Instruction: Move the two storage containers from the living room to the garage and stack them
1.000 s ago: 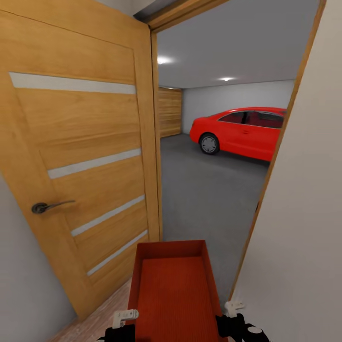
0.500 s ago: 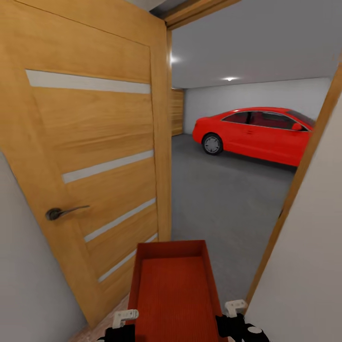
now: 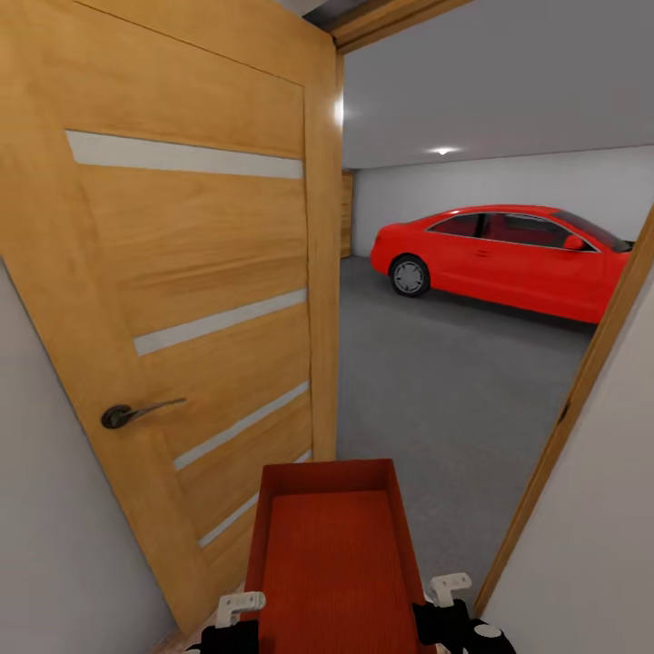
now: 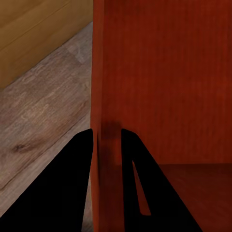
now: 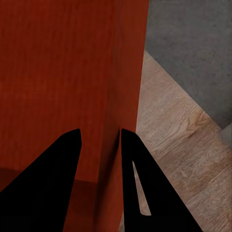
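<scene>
Since a second ago the whole head view has swung and crept forward: the wooden door (image 3: 191,300) has slid toward the right, the opening ahead has widened, and more of the red car (image 3: 509,259) shows, so the camera has moved with the robot, while the storage container (image 3: 331,554) sits in the same spot between the two grippers. As for progress, one container is being carried and has reached the threshold of the garage; the grey concrete floor (image 3: 436,400) lies ahead of the grippers, while wood planks (image 4: 43,116) lie below them. No second container shows, so setting this one down, fetching the other and stacking appear to remain. The left gripper (image 4: 106,140) has its fingers closed to a narrow gap with the container's thin side wall pinched between them, one finger inside the bin and one outside. The right gripper (image 5: 100,140) clamps the opposite wall in the same manner. The container hangs level between them, its far end pointing into the doorway.
</scene>
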